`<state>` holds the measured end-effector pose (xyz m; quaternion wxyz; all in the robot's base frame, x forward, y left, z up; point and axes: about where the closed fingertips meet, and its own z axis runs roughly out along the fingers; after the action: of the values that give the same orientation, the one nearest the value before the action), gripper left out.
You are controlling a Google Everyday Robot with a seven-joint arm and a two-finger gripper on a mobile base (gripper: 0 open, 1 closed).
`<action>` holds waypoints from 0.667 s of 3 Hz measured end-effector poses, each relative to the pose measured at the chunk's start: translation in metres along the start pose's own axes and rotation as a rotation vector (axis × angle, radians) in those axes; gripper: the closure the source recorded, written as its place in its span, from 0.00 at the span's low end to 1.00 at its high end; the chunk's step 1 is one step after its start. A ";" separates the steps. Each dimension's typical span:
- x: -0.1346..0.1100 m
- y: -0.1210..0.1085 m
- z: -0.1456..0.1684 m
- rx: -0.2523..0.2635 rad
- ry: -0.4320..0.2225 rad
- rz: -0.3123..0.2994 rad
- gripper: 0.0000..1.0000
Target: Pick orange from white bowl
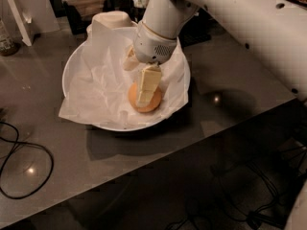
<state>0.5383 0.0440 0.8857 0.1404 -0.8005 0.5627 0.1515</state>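
The orange [152, 101] lies in the white bowl [72, 73], right of its middle, on crinkled white paper lining [103, 87]. My gripper [137, 86] hangs from the white arm [240, 18] and reaches down at a slant into the bowl. It is right at the orange, and its cream parts cover the fruit's middle. The orange rests low on the paper. I cannot see how the gripper stands around it.
A smaller cream cup-like bowl [111, 19] stands just behind the white bowl. A black cable [29, 150] loops on the grey table at the left. A white stand [21, 16] and a bottle [5, 37] are at the back left. The table's edge runs along the right front.
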 end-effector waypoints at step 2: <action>0.013 -0.011 -0.005 0.028 0.018 0.036 0.10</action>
<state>0.5528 0.0347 0.8857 0.1438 -0.7894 0.5803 0.1390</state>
